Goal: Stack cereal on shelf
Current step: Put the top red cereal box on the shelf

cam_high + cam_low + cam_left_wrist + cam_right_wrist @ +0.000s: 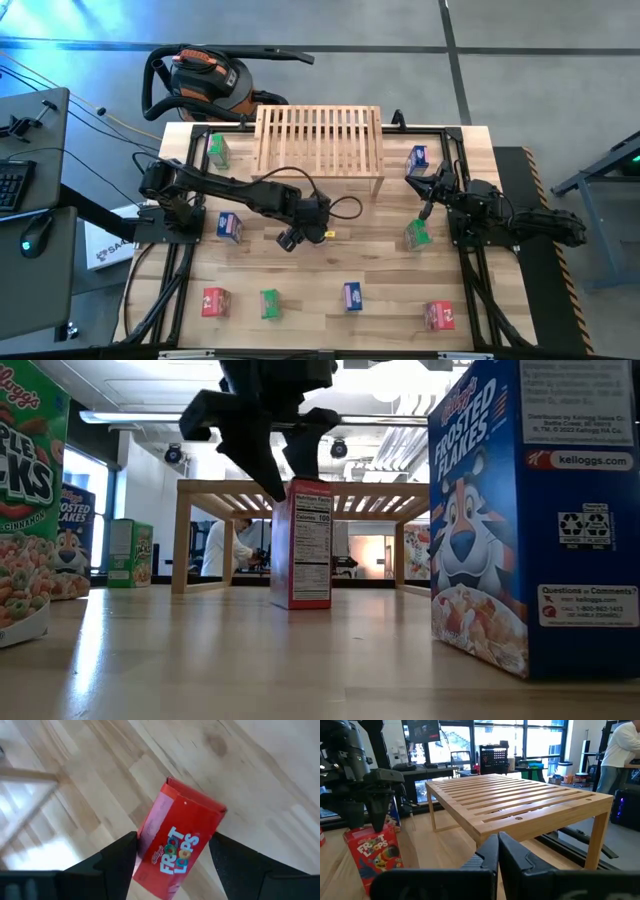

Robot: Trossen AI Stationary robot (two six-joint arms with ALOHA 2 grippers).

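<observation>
A red Froot Loops cereal box (177,845) stands on the table in front of the shelf, and also shows in the low view (300,545) and the right wrist view (372,852). My left gripper (174,837) is right above it, part open at its upper end. In the high view the gripper (298,235) hides the box. The slatted wooden shelf (320,140) stands at the table's far edge. My right gripper (425,208) hovers shut near the right side, beside a green box (418,234), touching nothing. Its shut fingers (498,845) point toward the shelf (520,800). My left gripper holds its two fingers apart at the red box's upper end (145,835), not gripping it. The fingers (275,480) come from above, pointing down. The box stands upright with its bottom (300,605) on the table.
Other small boxes stand about the table: green (217,150) and blue (418,157) beside the shelf, blue (230,227) at left, and red (215,300), green (269,303), blue (352,296) and red (440,315) along the near edge. A shop vacuum (205,80) sits beyond the far edge.
</observation>
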